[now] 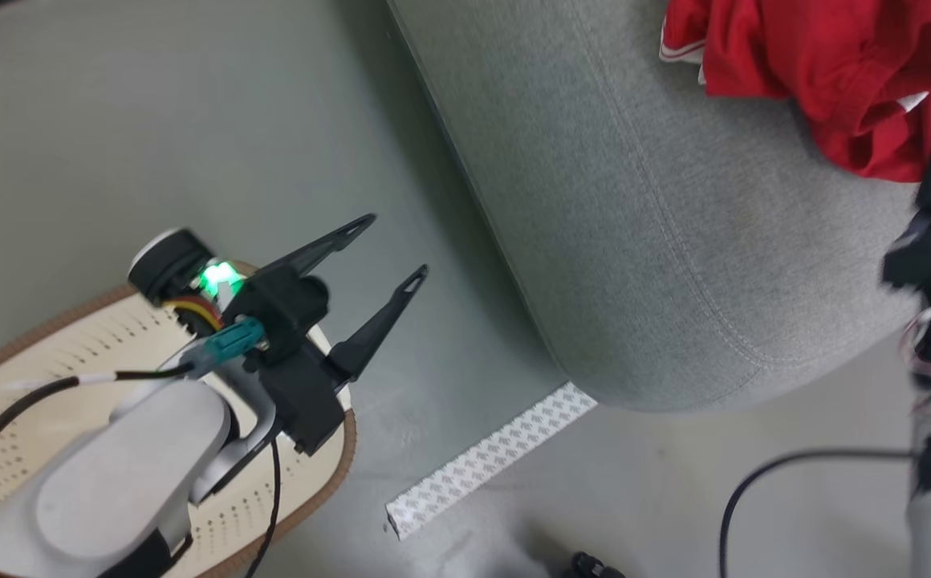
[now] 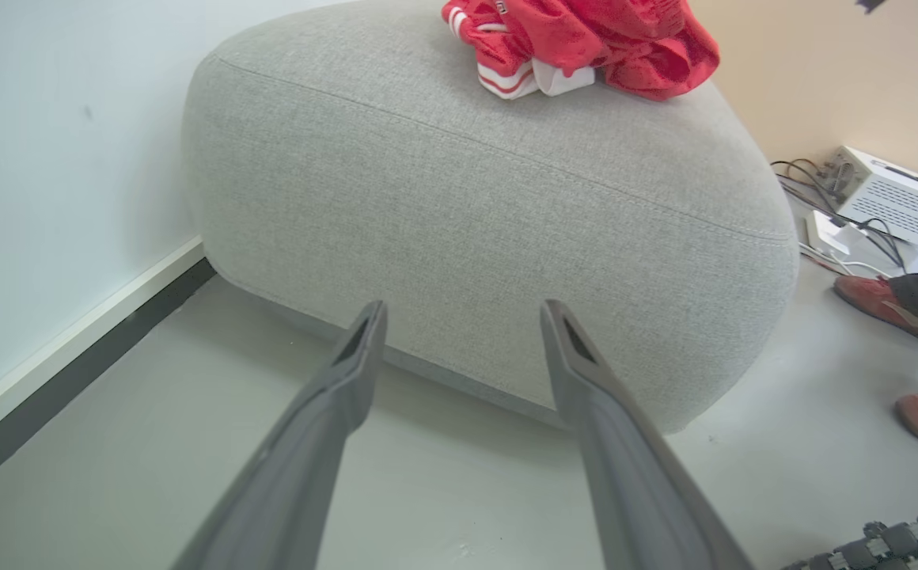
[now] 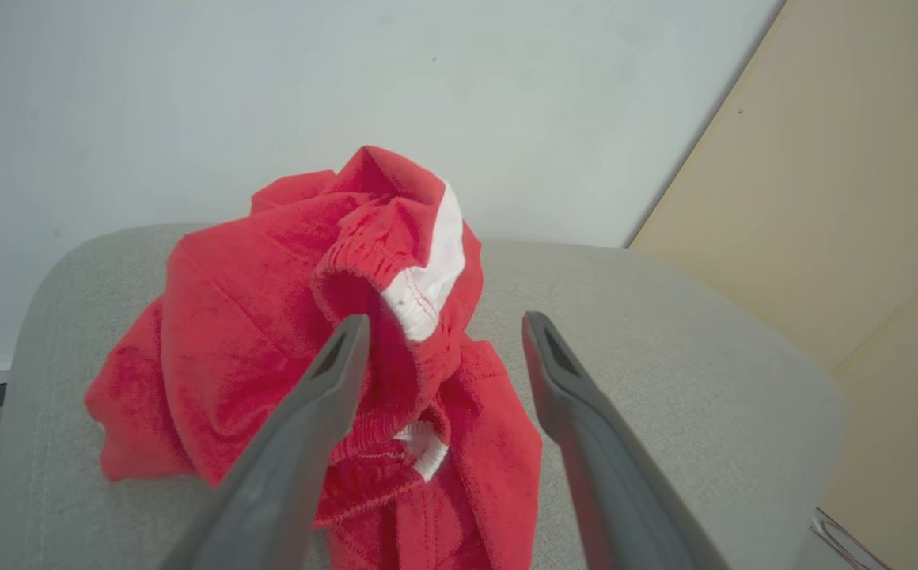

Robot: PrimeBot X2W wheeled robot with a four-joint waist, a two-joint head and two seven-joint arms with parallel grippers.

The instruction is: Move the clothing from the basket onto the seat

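Clothing point(image 3: 269, 332), red and crumpled, lay on the grey seat point(image 1: 658, 225). I saw my right gripper point(image 3: 443, 321) spread wide just over it, gripping nothing; my left gripper point(image 1: 395, 246) gaped empty above the basket point(image 1: 40, 361).

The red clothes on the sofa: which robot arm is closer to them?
Right. The right gripper is right at the red clothing on the sofa, jaws open. The left gripper is down over the basket and floor, off the sofa.
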